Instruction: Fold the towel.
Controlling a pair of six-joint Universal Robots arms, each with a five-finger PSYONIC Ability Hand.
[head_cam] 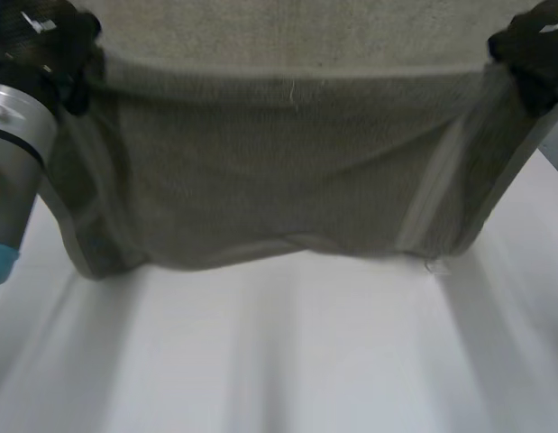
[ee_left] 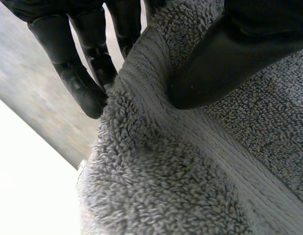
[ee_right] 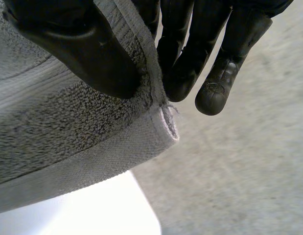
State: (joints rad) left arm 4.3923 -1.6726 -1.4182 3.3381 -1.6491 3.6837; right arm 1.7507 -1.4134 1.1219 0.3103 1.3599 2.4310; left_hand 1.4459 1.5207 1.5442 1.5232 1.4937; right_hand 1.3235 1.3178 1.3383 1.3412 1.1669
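The grey terry towel (head_cam: 279, 180) hung spread between both hands over the white worktop (head_cam: 288, 361). Its lower edge sagged towards open, bare surface; I could not tell whether it touched. The left hand (ee_left: 229, 58) pinched one upper corner, thumb on a flat woven band amid looped pile. The right hand (ee_right: 92, 54) pinched the other corner at its stitched hem. The wrist views gave the weave, the head view the whole sagging span.

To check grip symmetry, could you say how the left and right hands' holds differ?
The left hand holds the towel at its left end, the right hand at its right end. The left hand's thumb presses on the woven band, pile bulging beyond it; the right hand's thumb sits at the corner hem. Both pinch it between thumb and fingers.
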